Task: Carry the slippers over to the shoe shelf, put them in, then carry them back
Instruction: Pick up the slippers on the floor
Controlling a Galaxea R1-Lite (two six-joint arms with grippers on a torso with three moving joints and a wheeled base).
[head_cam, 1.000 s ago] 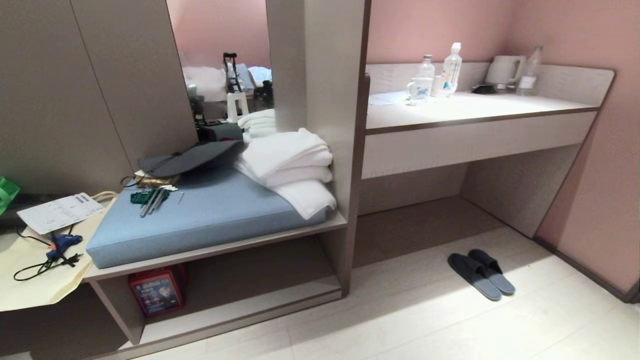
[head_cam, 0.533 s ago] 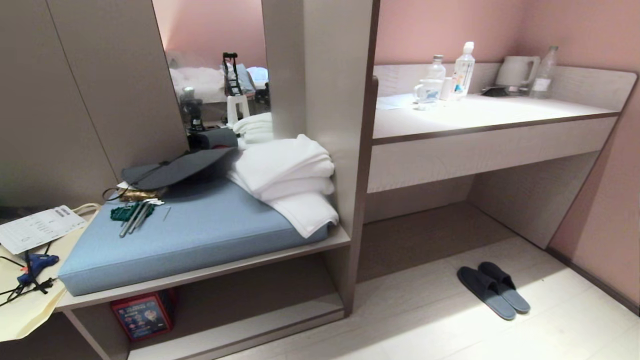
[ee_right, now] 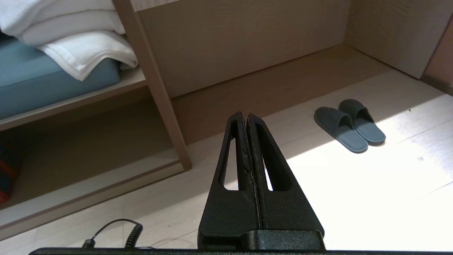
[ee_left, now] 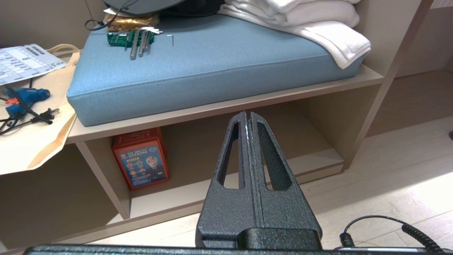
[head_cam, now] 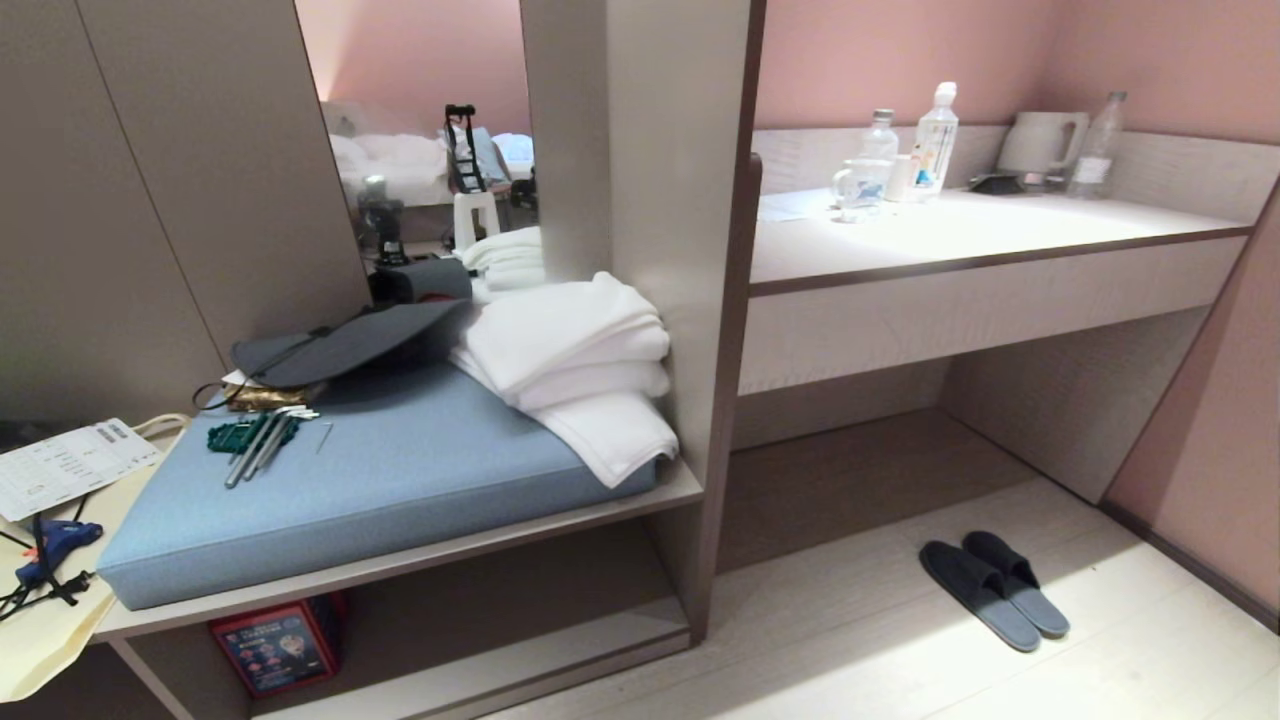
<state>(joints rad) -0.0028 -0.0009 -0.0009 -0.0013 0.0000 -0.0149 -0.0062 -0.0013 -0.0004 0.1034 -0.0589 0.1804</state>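
The slippers (head_cam: 995, 592), a dark grey-blue pair with lighter soles, lie side by side on the pale floor in front of the desk recess. The right wrist view also holds the slippers (ee_right: 348, 125), well ahead of my right gripper (ee_right: 244, 114), which is shut with nothing in it. The shoe shelf (head_cam: 500, 670) is the low cubby under the blue cushion, at the left of the head view. My left gripper (ee_left: 247, 114) is shut and empty, pointing at the shoe shelf (ee_left: 170, 200) from a short way off. Neither arm shows in the head view.
A red box (head_cam: 272, 643) stands at the cubby's left end. On the blue cushion (head_cam: 380, 480) lie white towels (head_cam: 570, 365), a dark hat (head_cam: 340, 340) and small tools. Bottles and a kettle (head_cam: 1040, 140) stand on the desk. A pink wall (head_cam: 1210, 420) closes the right side.
The whole head view has shifted: the bench has slid left and the furniture looks nearer, so the camera has moved. The slippers lie where they were. Both grippers stay shut.
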